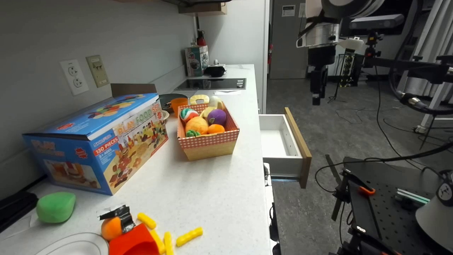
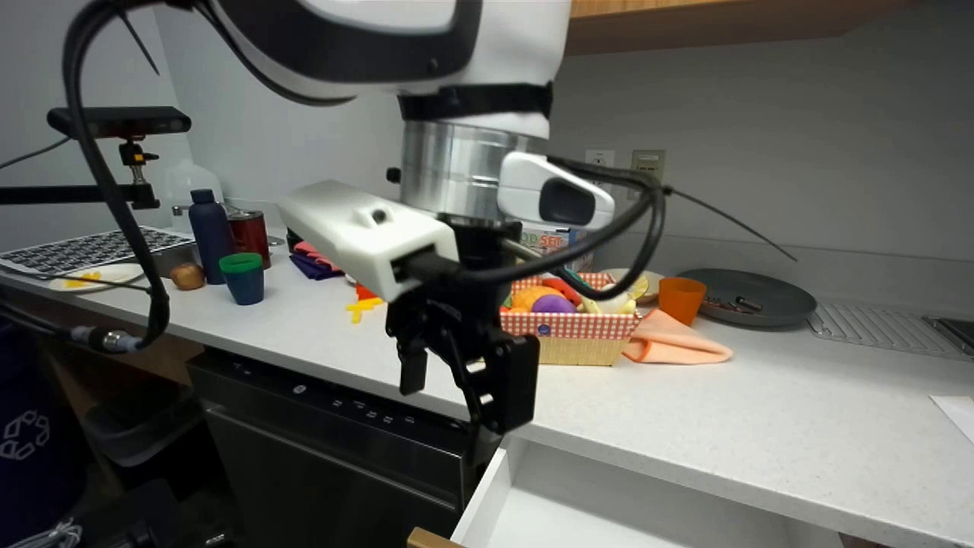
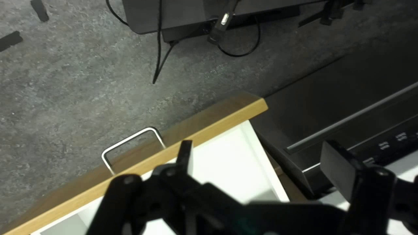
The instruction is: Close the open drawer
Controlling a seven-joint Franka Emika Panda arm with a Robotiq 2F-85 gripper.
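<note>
The drawer [image 1: 279, 140] juts out from beneath the tabletop [image 1: 226, 198], a metal handle [image 3: 128, 140] on its wood-edged front [image 1: 298, 136]. The hand [image 3: 261, 159] hangs clear of it, released, its fingers [image 3: 337, 168] spread well apart in the wrist view. A checked basket [image 1: 211, 150] of toy food [image 1: 196, 125] sits on the tabletop, near a blue box [image 1: 78, 148].

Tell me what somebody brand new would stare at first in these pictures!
Probably the big robot arm, right in the middle of an exterior view, with its gripper wide open and pointing down. Next might come the drawer, white inside, sticking out from under the edge of the counter. Then maybe the basket with a red checked rim, holding bright toy food, on the counter beside a big blue box.
</note>
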